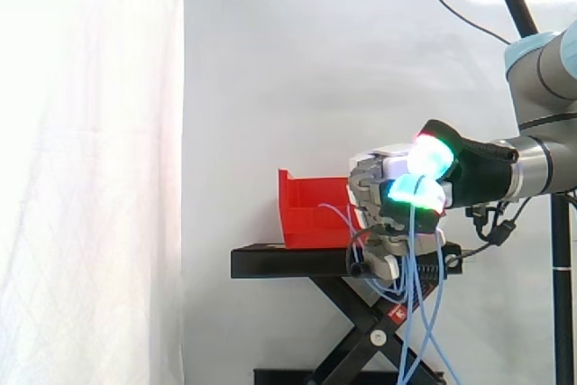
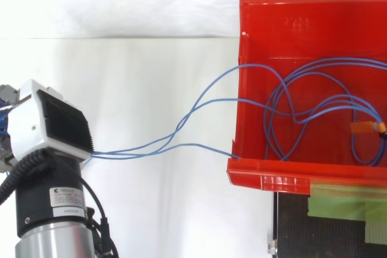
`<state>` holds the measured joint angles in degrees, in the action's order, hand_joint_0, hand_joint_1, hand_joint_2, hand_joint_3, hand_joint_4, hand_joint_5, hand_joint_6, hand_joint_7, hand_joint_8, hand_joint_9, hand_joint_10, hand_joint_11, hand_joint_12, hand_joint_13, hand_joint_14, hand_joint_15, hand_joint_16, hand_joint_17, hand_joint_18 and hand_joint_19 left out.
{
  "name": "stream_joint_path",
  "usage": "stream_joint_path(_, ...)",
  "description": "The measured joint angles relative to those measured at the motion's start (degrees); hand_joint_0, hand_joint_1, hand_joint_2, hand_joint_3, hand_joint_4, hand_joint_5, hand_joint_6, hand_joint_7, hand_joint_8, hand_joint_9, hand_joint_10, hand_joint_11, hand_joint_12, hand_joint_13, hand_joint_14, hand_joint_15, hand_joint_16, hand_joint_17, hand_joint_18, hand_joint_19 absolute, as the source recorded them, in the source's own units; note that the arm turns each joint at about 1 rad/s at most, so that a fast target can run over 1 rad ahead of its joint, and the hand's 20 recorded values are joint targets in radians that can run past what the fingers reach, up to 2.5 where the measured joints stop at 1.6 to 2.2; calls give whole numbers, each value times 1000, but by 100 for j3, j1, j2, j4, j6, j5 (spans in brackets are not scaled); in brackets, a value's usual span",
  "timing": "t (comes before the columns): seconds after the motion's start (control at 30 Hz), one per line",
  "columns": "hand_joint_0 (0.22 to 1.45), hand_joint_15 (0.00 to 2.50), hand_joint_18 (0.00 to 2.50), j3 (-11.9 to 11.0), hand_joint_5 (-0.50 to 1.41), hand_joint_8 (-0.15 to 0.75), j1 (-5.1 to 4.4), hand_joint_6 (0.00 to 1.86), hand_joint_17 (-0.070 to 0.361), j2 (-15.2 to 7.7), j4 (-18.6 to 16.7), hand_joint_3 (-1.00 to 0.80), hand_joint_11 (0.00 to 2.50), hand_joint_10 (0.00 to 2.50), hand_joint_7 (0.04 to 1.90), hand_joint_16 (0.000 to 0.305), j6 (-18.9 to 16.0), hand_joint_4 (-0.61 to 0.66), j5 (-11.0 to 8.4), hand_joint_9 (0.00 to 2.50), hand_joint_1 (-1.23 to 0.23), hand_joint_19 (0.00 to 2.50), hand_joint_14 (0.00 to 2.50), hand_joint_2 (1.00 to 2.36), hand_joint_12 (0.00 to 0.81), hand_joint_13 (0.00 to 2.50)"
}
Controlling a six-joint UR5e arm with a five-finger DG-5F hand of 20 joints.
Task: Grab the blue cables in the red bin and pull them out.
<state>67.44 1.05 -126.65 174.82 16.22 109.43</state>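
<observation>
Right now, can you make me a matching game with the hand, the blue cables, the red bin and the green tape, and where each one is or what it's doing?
Things:
1. hand
2. blue cables
3. red bin
4. green tape

Places or states:
A. sitting on top of the black stand
B. fingers curled round the cables
C. stuck flat on the stand next to the bin's rim
D. partly looped in the bin, partly strung out to the hand

Pairs: 1-B, 2-D, 3-A, 4-C.
</observation>
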Motion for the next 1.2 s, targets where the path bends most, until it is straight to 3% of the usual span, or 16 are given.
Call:
stream_joint_path(0.5, 968, 1132, 841, 1, 779, 190, 1, 919, 92, 0, 0, -1000, 1560, 19, 601, 41, 0, -29, 3, 1247, -856, 695, 31, 1000, 284, 1149)
stream_joint_path(0.73, 968, 1289, 842, 2, 779, 193, 1, 918, 93, 0, 0, -1000, 1674, 18, 601, 41, 0, -22, 2, 1272, -857, 697, 29, 1000, 278, 1183)
stream_joint_path(1.2, 974, 1258, 842, 0, 785, 186, 1, 908, 92, 1, 0, -1000, 1624, 18, 611, 41, 0, -24, 3, 1255, -857, 694, 29, 1000, 284, 1166)
